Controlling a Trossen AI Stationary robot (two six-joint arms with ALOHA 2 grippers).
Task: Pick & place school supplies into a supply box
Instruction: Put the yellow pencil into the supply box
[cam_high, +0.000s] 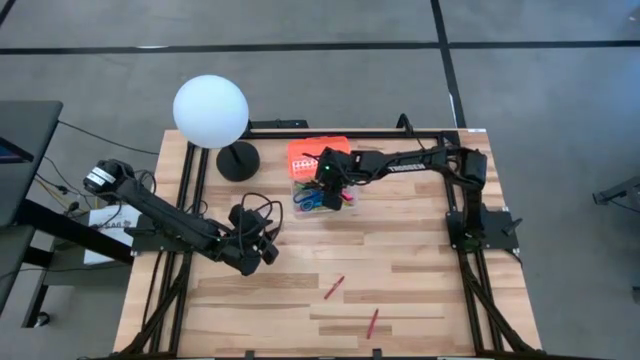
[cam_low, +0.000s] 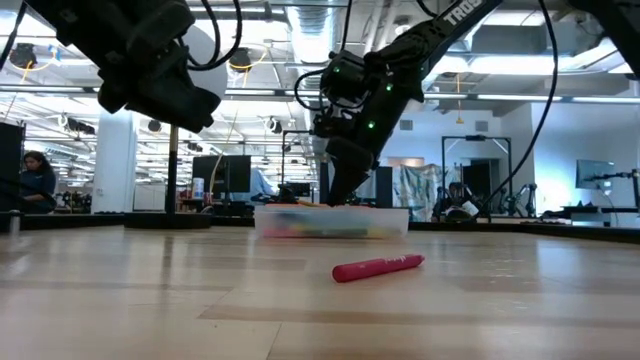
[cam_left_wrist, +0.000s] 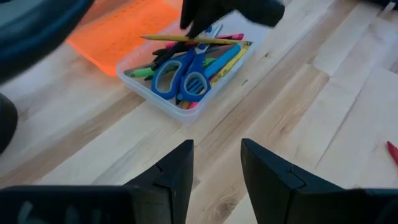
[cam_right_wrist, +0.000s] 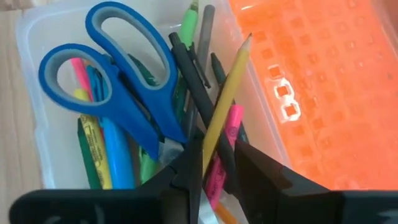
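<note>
Supply box (cam_high: 322, 196): beside white globe lamp (cam_high: 210, 111), holds scissors (cam_right_wrist: 118, 87), pens. Right claw (cam_right_wrist: 217, 163) inside box, fingers slightly parted around yellow pencil (cam_right_wrist: 225, 99). Left claw (cam_left_wrist: 216, 163) near box, part-open, empty. 2 red pens (cam_high: 334, 287) on desk (cam_high: 420, 260).

Robotics lab, open hall (exposed ceiling ducts (cam_low: 300, 20)), monitors (cam_low: 222, 172)

One supply box (cam_high: 322, 196), one scissors (cam_high: 310, 200), two loose red pens (cam_high: 334, 287), one globe lamp (cam_high: 211, 112)

Wooden table (cam_high: 420, 270): box (cam_high: 322, 197), lamp (cam_high: 212, 113), pens (cam_high: 334, 287)
</note>
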